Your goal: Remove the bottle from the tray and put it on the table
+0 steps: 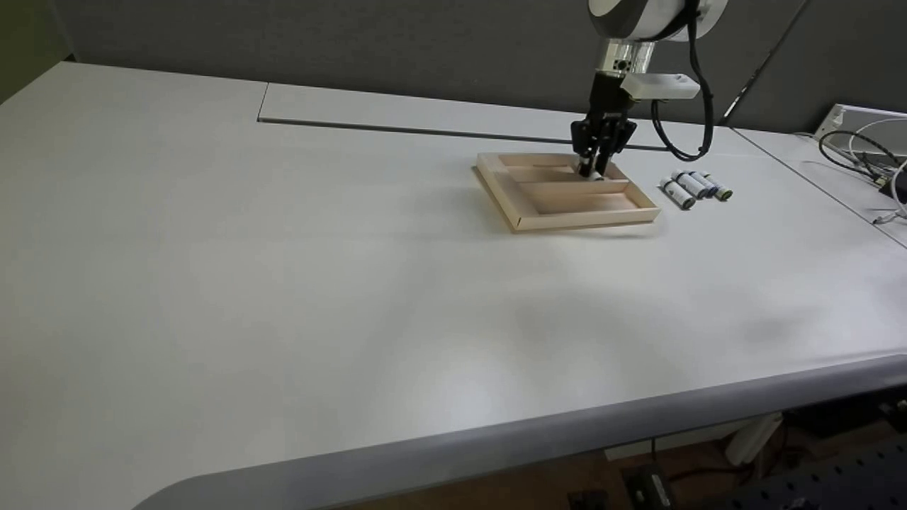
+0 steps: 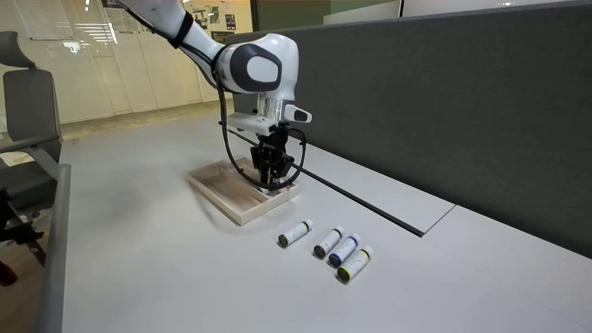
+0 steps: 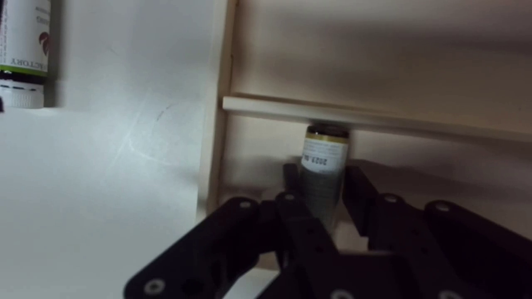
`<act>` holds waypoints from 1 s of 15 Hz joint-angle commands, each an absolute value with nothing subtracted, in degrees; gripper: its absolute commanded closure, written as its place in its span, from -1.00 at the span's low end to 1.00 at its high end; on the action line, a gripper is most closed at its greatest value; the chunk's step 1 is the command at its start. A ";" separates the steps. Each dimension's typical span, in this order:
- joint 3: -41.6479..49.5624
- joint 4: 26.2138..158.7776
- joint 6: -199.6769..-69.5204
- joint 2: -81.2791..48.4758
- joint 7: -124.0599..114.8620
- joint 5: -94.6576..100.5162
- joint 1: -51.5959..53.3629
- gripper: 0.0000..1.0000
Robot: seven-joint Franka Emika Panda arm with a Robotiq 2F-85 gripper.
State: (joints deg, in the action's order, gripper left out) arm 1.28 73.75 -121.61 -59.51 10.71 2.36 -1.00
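Wrist view. We find the bottle point(image 3: 325, 155) inside the tray point(image 3: 213, 124), in the compartment on the 6 o'clock side of a wooden divider point(image 3: 282, 109). Its dark end points to 12 o'clock, close up to that divider; below it we read a yellowish band, then a white label. Whether it lies flat or tilts we cannot judge; its lower end is dim and partly hidden.

Pincer point(image 3: 321, 170): reaching in from 6 o'clock and, as we read it, closed on the bottle, with a black finger point(image 3: 291, 176) against its flank at 9 o'clock and a second black finger point(image 3: 355, 182) at 3 o'clock.

In an exterior view we see the tray sitting on the bench point(image 1: 319, 283), toward 2 o'clock; the pincer points down into the far compartment, where a sliver of white shows at its tips.

In an exterior view we log, at 4 o'clock from the tray, a green-ringed vial point(image 2: 296, 232) lying apart, then, grouped close, a dull-ringed vial point(image 2: 329, 242), a blue-ringed vial point(image 2: 344, 250) and a yellow-ringed vial point(image 2: 355, 264), all on their sides. The white arm point(image 2: 217, 55) comes in from 11 o'clock, a black cable point(image 2: 223, 111) looping past the pincer. A dark grey partition point(image 2: 416, 115) stands at 2 o'clock.
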 commanded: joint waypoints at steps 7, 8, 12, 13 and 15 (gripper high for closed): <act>0.09 68.72 -107.88 -55.25 11.96 1.87 -3.06 0.87; 0.40 68.64 -107.23 -54.23 12.01 2.02 -3.34 0.87; 1.41 69.58 -108.53 -52.54 11.55 2.34 -5.05 0.87; 1.49 69.66 -108.74 -52.74 11.48 2.22 -5.55 0.87; 1.91 69.95 -108.89 -53.73 11.12 2.56 -6.23 0.87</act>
